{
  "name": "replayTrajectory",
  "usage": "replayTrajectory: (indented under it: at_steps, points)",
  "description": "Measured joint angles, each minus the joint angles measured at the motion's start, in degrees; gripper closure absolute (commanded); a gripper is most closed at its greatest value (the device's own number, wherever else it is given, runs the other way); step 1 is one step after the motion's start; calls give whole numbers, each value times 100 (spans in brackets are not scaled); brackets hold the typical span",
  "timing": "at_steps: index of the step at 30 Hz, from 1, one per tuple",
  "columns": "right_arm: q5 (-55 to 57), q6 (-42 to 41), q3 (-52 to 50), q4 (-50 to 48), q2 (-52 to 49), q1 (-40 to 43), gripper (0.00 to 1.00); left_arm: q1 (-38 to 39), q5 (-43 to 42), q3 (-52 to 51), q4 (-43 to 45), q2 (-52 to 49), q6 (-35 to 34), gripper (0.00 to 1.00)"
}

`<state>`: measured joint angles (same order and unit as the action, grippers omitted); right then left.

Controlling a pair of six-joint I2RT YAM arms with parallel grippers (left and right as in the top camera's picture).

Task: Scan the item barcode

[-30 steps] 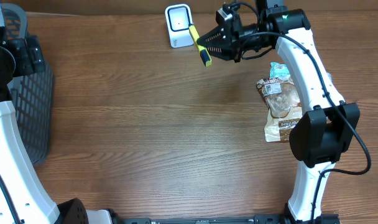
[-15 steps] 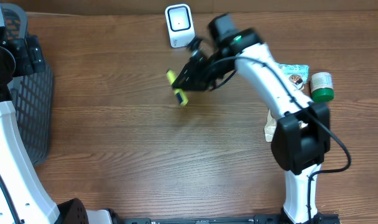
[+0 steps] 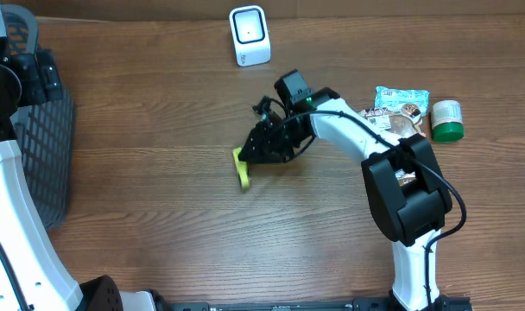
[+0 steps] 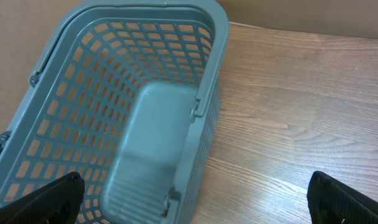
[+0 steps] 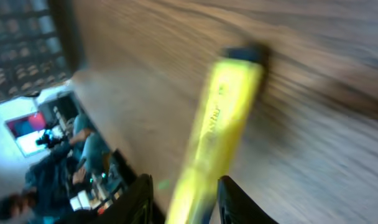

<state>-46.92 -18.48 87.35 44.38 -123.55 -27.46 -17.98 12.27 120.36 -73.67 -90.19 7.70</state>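
Right gripper (image 3: 252, 155) low over brown wooden table (image 3: 142, 173), yellow plastic marker (image 3: 242, 168) between fingers; grip unclear, blurred. Left gripper (image 4: 195, 202) spread wide above grey plastic mesh basket (image 4: 215, 62).

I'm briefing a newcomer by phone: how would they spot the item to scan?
Find the white scanner at the table's far edge. Toward the near edge, at the right arm's jaws, is a slim highlighter: the only bright yellow thing, unlike the packets further right.

Table (image 3: 159, 181) centre-left open; basket (image 3: 51, 147) blocks far left, scanner (image 3: 249, 34) top edge, packets (image 3: 401, 97) right.
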Motion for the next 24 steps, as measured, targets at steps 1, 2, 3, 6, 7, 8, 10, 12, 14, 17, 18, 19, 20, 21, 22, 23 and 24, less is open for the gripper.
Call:
replayTrajectory:
  at_steps: [1,2,3,6,7,8,10,12,14,17,18,19,20,21,22,23,24]
  points:
    - [85,-17,-63,-24,-2,0,63,0,0,0,0,0,0,0]
    - [162,-44,-96,-22,-7,0,63,0,0,0,0,0,0,0]
    - [251,-66,-125,-24,-7,0,64,0,0,0,0,0,0,0]
    - [522,-105,-138,-22,-9,0,60,0,0,0,0,0,0,0]
    - [595,-118,-138,-13,-9,0,60,0,0,0,0,0,0,0]
    - [675,-101,-138,0,-9,0,60,0,0,0,0,0,0,0]
    - [807,-76,-127,129,-9,0,60,0,0,0,0,0,0,0]
    - [949,-20,-87,407,-9,-13,60,0,0,0,0,0,0,1]
    - [1117,35,46,673,-22,-44,57,0,0,0,0,0,0,0]
    - [1338,92,365,824,-28,-166,51,0,0,0,0,0,0,0]
    - [1386,107,455,811,-28,-229,48,0,0,0,0,0,0,0]
    - [1423,111,520,787,-28,-304,46,0,0,0,0,0,0,0]
    - [1471,149,566,769,-28,-404,46,0,0,0,0,0,0,0]
    - [1504,160,573,772,-28,-479,46,0,0,0,0,0,0,0]
    - [1582,164,573,780,-28,-573,46,0,0,0,0,0,0,0]
    - [1674,162,573,800,-28,-682,46,0,0,0,0,0,0,0]
    - [1749,162,573,809,-31,-767,46,0,0,0,0,0,0,1]
